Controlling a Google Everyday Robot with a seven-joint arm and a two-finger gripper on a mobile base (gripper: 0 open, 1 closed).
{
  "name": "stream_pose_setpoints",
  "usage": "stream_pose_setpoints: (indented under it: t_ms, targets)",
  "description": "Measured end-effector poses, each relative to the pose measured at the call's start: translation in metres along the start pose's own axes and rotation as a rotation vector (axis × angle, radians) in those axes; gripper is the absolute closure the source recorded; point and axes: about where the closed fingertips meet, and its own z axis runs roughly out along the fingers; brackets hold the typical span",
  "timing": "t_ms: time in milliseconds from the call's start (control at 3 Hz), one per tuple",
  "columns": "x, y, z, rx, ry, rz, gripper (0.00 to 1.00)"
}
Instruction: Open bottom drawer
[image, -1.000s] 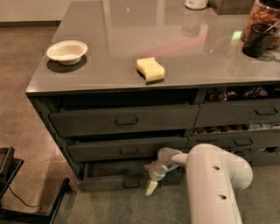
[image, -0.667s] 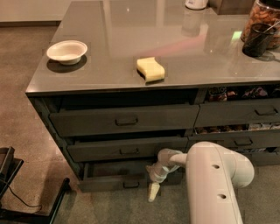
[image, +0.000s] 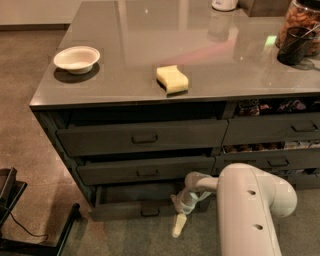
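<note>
Bottom drawer (image: 120, 210): lower centre of frame, front proud of drawers above, dark gap over it. Judged partly open.
Gripper (image: 179, 221): just right of drawer pull (image: 150, 212). Open or closed: open.
Left for you: draw further out.

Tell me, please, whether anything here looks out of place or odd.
Nothing is spilled or damaged. The bottom drawer stands partly pulled out, and the gripper hangs just to the right of its pull in the camera view, not on it.

Dim warm light, countertop (image: 125, 55) glare, pincer (image: 179, 226) shadowed beside bottom drawer (image: 120, 210)
</note>
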Motion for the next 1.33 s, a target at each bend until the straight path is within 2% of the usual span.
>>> stream_pose_setpoints:
  t_ms: [333,1000,1333]
  targets:
    - [0.001,0.003,-0.001,-0.007,-0.002,0.011,0.00]
    - [0.008,0.055,-0.027,-0.124,0.008,0.114,0.00]
    - [0.008,0.055,-0.027,-0.124,0.008,0.114,0.00]
